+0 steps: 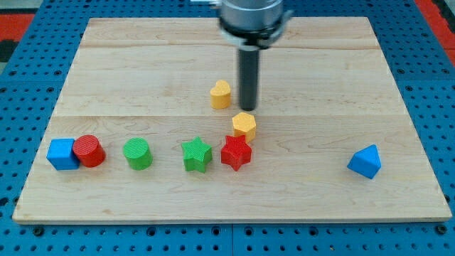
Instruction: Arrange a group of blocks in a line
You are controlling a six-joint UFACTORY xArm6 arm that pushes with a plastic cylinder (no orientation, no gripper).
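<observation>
1. Camera view, hidden parts: the arm's housing (250, 18) was cut off by the view's top edge, so only its grey lower collar and the dark rod below it showed. My tip (248, 109) could be seen at the rod's lower end, resting on the wooden board (142, 78). Being a plain rod, it had nothing to open or close and held nothing.

2. Same view, tip and nearest blocks: my tip stood just to the right of the yellow heart-shaped block (221, 94), close but with a sliver of board between them. The yellow hexagonal block (244, 125) lay just below the tip, near it; whether they touched I could not tell.

3. Same view, the row: along the lower part of the board ran a loose line. From the view's left came the blue cube (62, 153), touching the red cylinder (89, 151); then, apart, the green cylinder (137, 153); then the green star (197, 155); then the red star (236, 152) just beside it. The yellow hexagonal block sat right above the red star, seemingly touching its upper edge.

4. Same view, surroundings: the blue triangular block (365, 161) lay well apart at the view's lower right. Blue pegboard (28, 85) framed the board, with red patches at the top corners.
</observation>
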